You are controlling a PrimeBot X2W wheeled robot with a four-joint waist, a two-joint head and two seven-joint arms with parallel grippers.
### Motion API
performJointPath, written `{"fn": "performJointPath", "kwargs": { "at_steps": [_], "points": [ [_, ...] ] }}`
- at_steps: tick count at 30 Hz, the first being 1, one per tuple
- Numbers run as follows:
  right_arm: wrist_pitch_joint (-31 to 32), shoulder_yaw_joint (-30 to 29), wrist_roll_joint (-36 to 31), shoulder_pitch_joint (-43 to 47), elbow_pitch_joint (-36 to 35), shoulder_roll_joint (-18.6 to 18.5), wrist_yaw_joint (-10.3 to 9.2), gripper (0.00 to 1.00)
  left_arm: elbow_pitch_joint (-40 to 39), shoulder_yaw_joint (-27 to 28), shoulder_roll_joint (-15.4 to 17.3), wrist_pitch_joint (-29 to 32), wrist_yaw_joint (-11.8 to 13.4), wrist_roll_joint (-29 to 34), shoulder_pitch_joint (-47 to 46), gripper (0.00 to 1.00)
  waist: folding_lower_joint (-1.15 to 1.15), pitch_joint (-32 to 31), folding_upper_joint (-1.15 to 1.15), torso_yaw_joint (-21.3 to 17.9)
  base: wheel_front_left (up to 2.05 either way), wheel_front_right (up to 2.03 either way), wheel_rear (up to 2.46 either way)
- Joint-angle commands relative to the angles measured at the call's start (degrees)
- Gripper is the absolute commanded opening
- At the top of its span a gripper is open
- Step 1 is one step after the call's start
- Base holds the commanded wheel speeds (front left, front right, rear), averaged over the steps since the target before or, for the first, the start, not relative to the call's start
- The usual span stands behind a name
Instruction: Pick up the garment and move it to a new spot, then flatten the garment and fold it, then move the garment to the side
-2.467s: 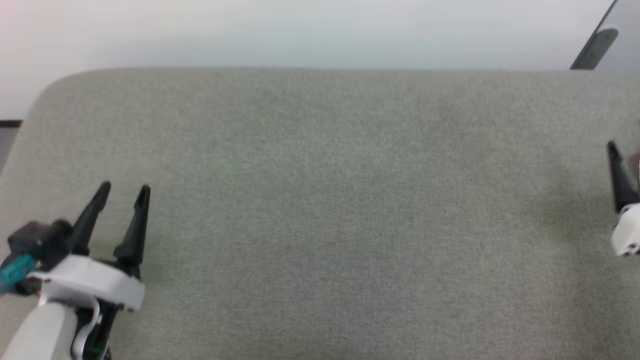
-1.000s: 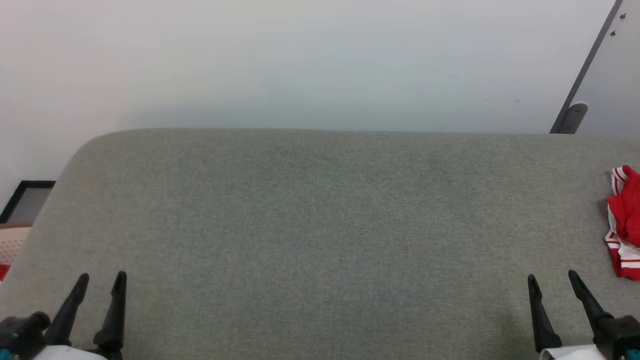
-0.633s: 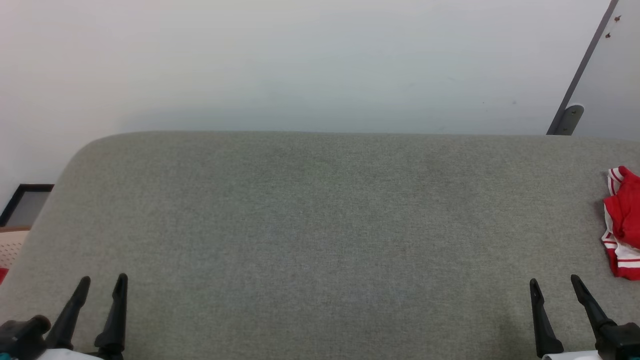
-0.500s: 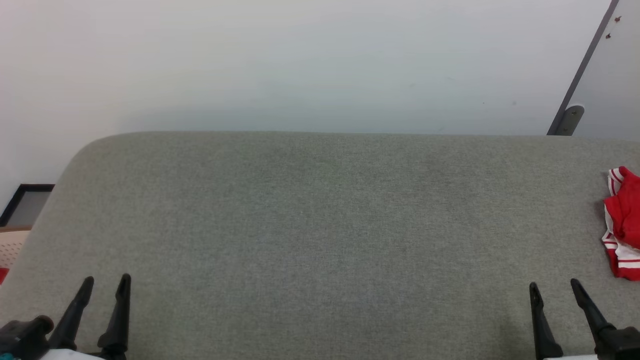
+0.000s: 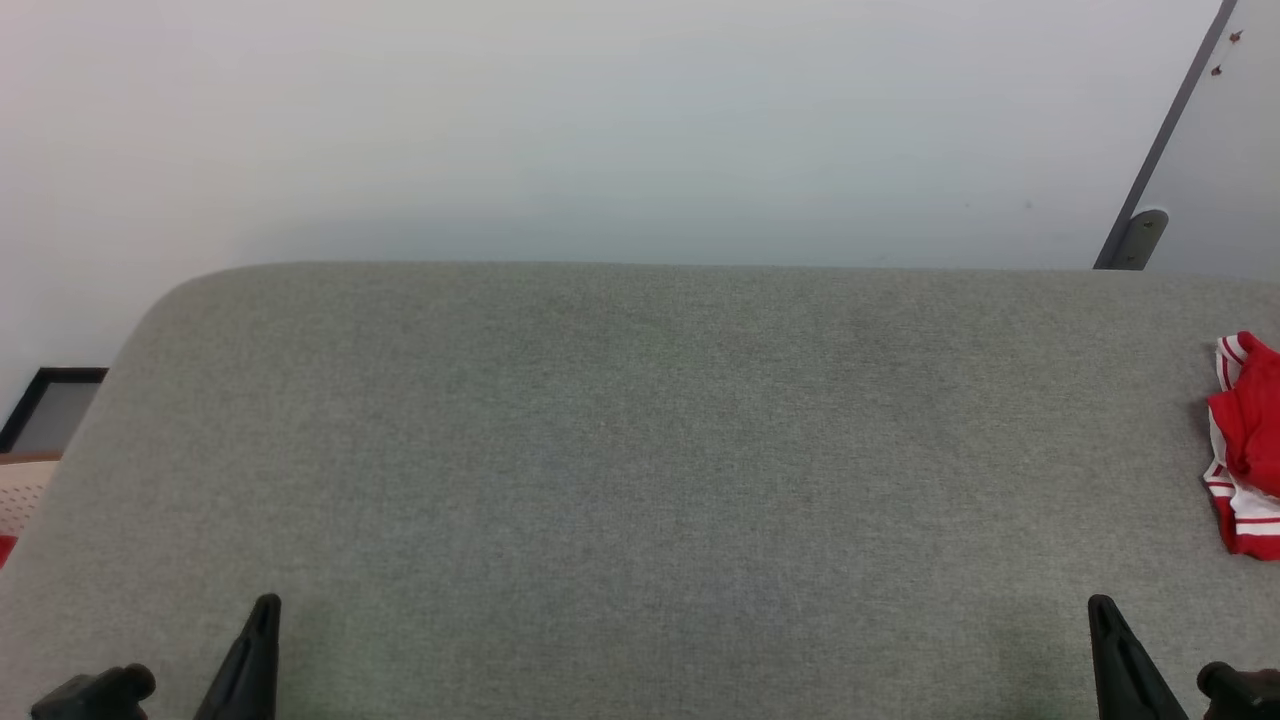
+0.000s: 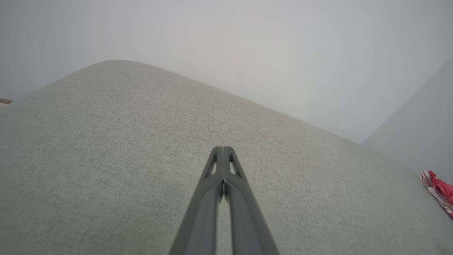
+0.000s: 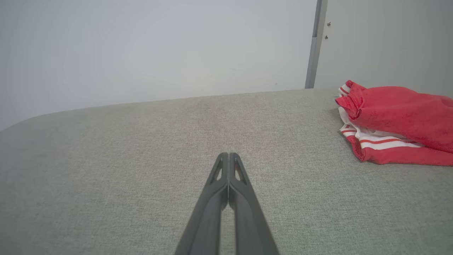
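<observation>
Right wrist view: right gripper (image 7: pixel 229 155) was pinched together, holding nothing, over the grey fabric pad (image 7: pixel 106 159). The crumpled red shirt (image 7: pixel 396 120) lay off to its right. Left gripper (image 6: pixel 223 148) was closed up too.

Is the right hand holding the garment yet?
No: the right hand is shut and empty over the grey cushion; the garment lies crumpled apart from it.

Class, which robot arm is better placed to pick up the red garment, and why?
Right. The garment lies at the right end of the grey surface, near the right fingers; the left fingers sit far across it. Both are shut.
</observation>
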Motion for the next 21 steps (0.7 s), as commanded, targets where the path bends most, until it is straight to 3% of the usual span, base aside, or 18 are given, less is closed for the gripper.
{"fn": "performJointPath", "kwargs": {
  "at_steps": [1, 21],
  "points": [
    [0.51, -0.24, 2.94, -1.52, -0.69, -0.06, -0.01, 0.00, -0.71, 0.92, 0.27, 0.54, -0.01, -1.87, -1.53, 0.00, 0.00, 0.03, 0.00, -0.02, 0.00, 0.00, 0.00],
    [5.20, -0.53, 23.84, -4.23, 0.05, 0.42, -0.02, 0.00, -0.61, 3.19, -4.60, 5.44, -0.04, -14.78, -3.99, 0.00, 0.00, 0.34, 0.00, -0.31, 0.00, 0.00, 0.00]
  ]
}}
